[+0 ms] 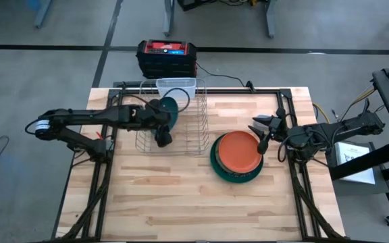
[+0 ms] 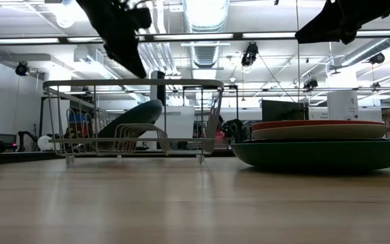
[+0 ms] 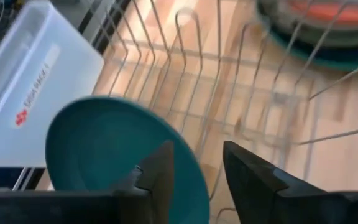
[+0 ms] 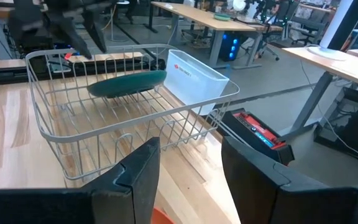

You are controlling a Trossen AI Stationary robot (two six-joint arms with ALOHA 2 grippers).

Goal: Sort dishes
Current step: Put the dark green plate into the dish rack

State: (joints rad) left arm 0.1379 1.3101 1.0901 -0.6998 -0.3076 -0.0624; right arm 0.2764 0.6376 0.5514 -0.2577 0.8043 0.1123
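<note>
The left hand (image 1: 162, 138), fingers parted and empty, hovers above the round teal plate (image 1: 169, 108) leaning in the silver wire rack (image 1: 181, 145); a clumsy retreat could topple it. The right hand (image 1: 262, 131), open and empty, waits beside the stacked orange plate (image 1: 238, 150).

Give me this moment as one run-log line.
left gripper: open, over wire rack | teal plate: leaning in rack, released | right gripper: open, above orange plate | stack: waiting

text: none legible | white bin (image 3: 30, 93): red logo and grey print, blurred, unreadable
</note>
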